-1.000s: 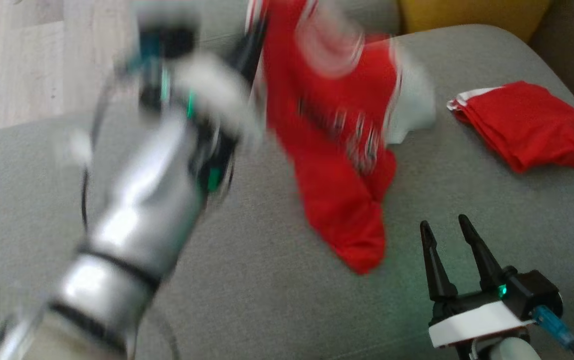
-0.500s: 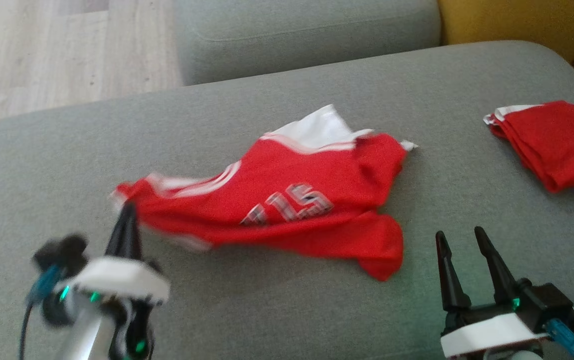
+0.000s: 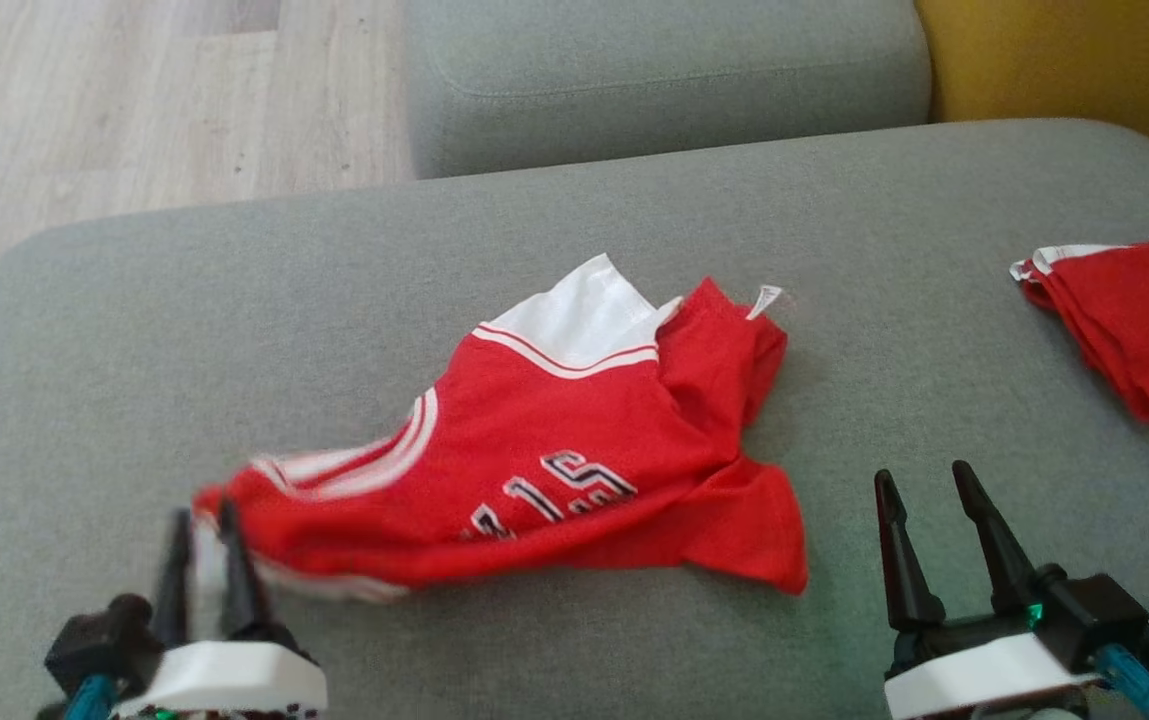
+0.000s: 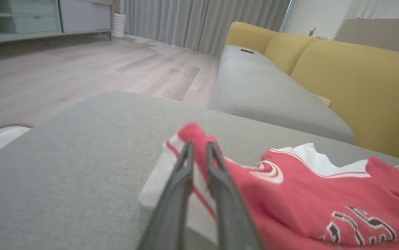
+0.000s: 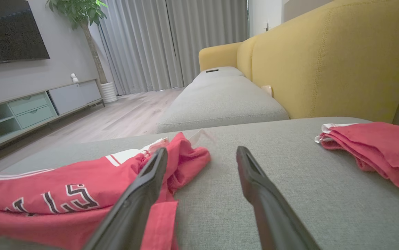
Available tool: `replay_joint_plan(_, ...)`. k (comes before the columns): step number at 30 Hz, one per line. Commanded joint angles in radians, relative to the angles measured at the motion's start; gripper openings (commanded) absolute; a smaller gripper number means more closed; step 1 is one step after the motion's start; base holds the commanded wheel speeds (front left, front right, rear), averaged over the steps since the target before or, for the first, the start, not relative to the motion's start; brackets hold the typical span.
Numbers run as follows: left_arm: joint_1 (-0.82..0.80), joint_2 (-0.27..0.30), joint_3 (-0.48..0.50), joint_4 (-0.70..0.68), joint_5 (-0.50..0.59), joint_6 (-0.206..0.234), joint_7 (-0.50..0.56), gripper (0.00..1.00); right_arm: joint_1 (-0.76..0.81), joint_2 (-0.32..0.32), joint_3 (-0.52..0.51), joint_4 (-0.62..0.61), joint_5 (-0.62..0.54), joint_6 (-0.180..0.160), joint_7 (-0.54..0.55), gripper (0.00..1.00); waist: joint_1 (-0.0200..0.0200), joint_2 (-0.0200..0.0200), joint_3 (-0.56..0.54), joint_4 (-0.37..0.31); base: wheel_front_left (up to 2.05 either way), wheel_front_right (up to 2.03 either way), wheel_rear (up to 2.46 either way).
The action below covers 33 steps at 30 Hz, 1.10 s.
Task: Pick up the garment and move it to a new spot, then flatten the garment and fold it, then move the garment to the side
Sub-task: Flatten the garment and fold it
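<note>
Garment (image 3: 554,440) has dropped flat; left hand (image 3: 202,512) barely parted, right hand (image 3: 921,473) wide; right wrist shows television (image 5: 8,29).

The folded red cloth with white trim (image 3: 1129,320) runs off the head view's right edge. On the crumpled red-and-white jersey (image 3: 554,430) the printed number sinks partly into a fold. Whether the left gripper (image 3: 202,512) pinches its hem is unclear.
</note>
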Motion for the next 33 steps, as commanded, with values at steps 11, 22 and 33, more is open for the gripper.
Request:
replay_joint_plan(11,-0.178,0.043,-0.129,-0.070,0.176,-0.076,0.057,1.00,-0.016,-0.021,0.043,-0.033,-0.009,0.007,-0.004,1.00,0.0000,0.0000,0.000,-0.009,0.00,0.00,0.00)
replay_joint_plan(22,-0.735,-0.012,-0.291,0.411,0.202,-0.279,0.138,1.00,-0.168,-0.068,0.117,-0.051,-0.010,0.007,-0.004,1.00,0.0000,0.0000,0.203,-0.094,0.00,0.00,0.00)
replay_joint_plan(33,-1.168,-0.034,-0.374,0.918,0.216,-0.335,0.163,1.00,-0.278,-0.072,0.132,-0.088,-0.014,0.007,-0.004,1.00,0.0000,0.0000,0.423,-0.173,0.00,0.00,0.00)
